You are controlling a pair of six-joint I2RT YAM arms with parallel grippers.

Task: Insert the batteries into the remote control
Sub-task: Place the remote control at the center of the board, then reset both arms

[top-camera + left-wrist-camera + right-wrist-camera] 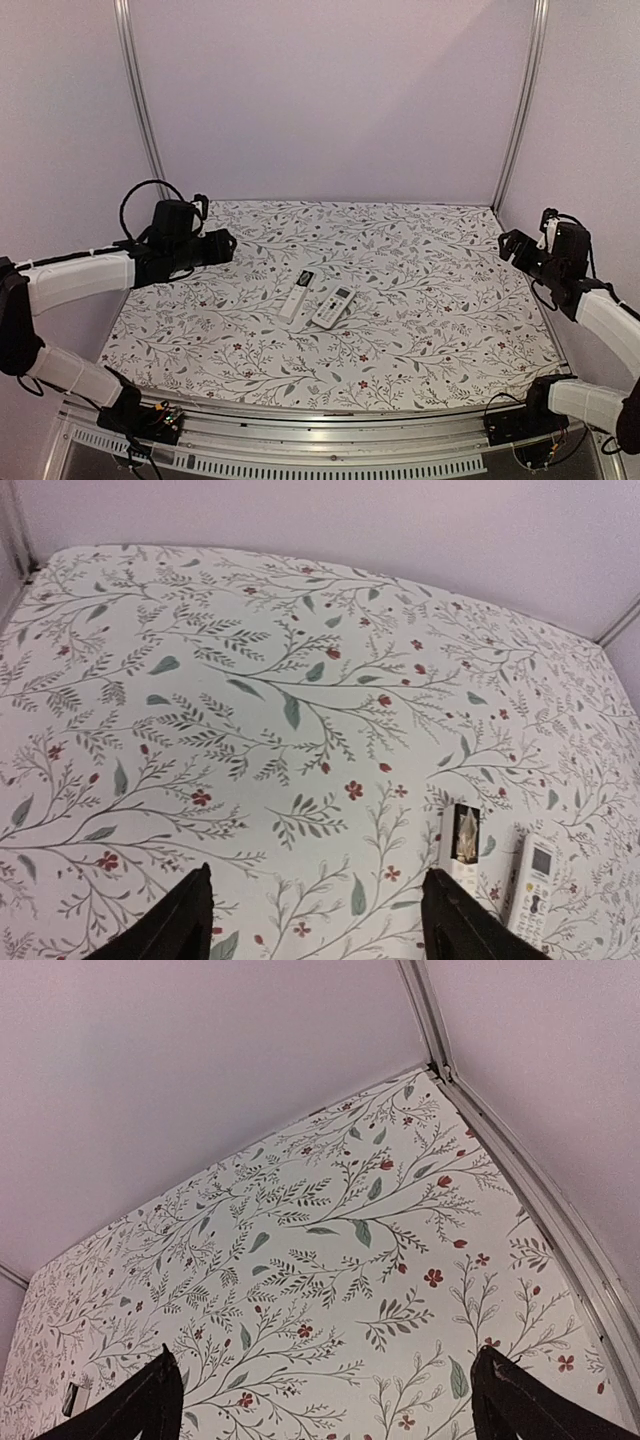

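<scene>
A: Where is the face-down remote (295, 300) lying?
B: Near the middle of the surface (430, 330), with its dark battery bay (305, 279) at the 12 o'clock end. A face-up remote (333, 307) is lying just beside it at 4 o'clock.
A: Batteries?
B: I cannot tell whether any are sitting in that bay.
A: Pincers?
B: The left pincer (226, 245) is hovering at 9 o'clock, gaping on nothing. The right pincer (508, 243) is hanging at 3 o'clock, spread wide, empty.
</scene>
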